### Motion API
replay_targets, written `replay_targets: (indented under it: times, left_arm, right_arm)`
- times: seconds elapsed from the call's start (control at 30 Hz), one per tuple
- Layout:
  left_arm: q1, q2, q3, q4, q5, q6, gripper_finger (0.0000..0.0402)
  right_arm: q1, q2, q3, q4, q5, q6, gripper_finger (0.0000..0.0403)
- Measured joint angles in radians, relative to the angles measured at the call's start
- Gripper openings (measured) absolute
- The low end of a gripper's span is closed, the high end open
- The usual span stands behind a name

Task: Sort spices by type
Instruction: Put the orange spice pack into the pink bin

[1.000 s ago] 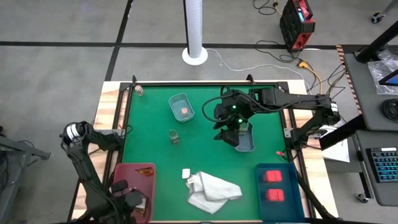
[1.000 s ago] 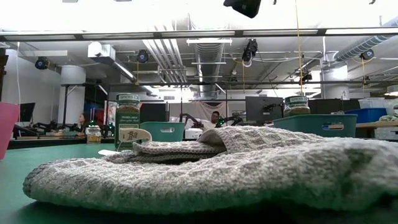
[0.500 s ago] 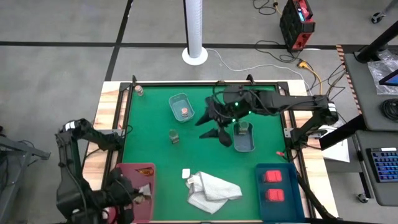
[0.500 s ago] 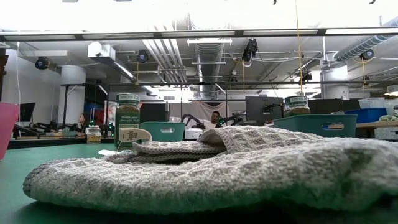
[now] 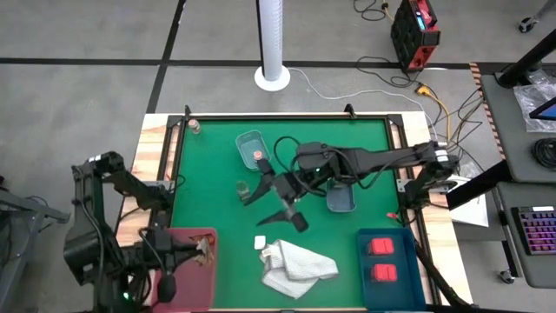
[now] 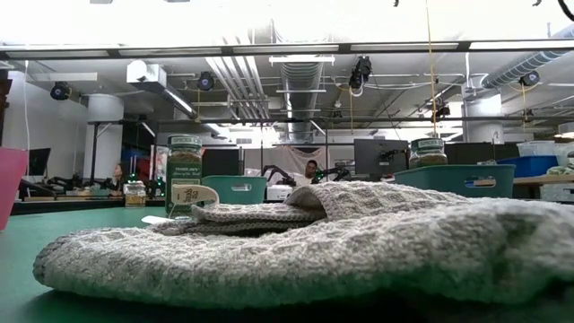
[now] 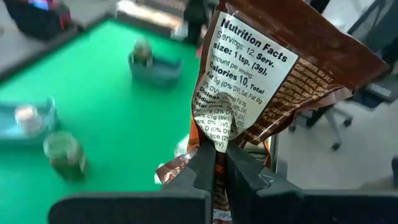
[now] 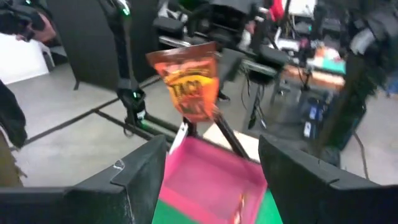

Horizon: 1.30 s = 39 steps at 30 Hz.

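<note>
Left gripper (image 7: 219, 163), at 7 o'clock over the pink tray (image 5: 201, 276), pinches a brown packet (image 7: 273, 74). Right gripper (image 5: 274, 202), jaws wide, hovers mid-table beside a green jar (image 5: 243, 189); white cloth (image 6: 341, 242) blocks the low view.

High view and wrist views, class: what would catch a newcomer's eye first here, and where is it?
The left gripper, over the pink tray at the table's near left corner, is shut on a brown spice packet held up in the air. Mid-table, the right gripper reaches out open beside a small greenish jar. A crumpled white cloth lies at the near edge, filling the low view.
</note>
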Motion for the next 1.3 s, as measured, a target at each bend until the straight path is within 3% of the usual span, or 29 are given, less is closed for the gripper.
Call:
replay_targets:
  times: [0.1,0.3,0.57,0.67,0.83,1.03,1.3]
  left_arm:
    - [0.023,-0.034,0.000,0.050,-0.047,0.118,0.0000]
    - [0.095,-0.098,0.000,0.212,-0.045,0.445,0.0000]
    - [0.203,-0.143,0.000,0.424,0.028,0.815,0.0000]
    - [0.242,-0.144,-0.001,0.502,0.125,0.930,0.0000]
    - [0.332,-0.148,-0.002,0.679,0.413,1.052,0.0000]
    - [0.434,-0.147,-0.002,0.693,0.615,1.077,0.0000]
    - [0.505,-0.148,-0.002,0.739,0.712,1.123,0.0000]
  right_arm:
    - [0.016,0.050,0.080,0.002,-0.002,-0.001,0.0251]
    - [0.025,0.125,0.247,-0.074,-0.001,0.000,0.0252]
    - [0.030,0.135,0.397,-0.141,0.017,-0.021,0.0250]
    - [0.032,0.135,0.427,-0.142,0.019,-0.018,0.0258]
    - [0.044,0.139,0.475,-0.137,-0.021,-0.031,0.0272]
    - [0.097,0.172,0.503,-0.158,-0.047,-0.054,0.0270]
    - [0.110,0.170,0.501,-0.182,-0.045,-0.047,0.0260]
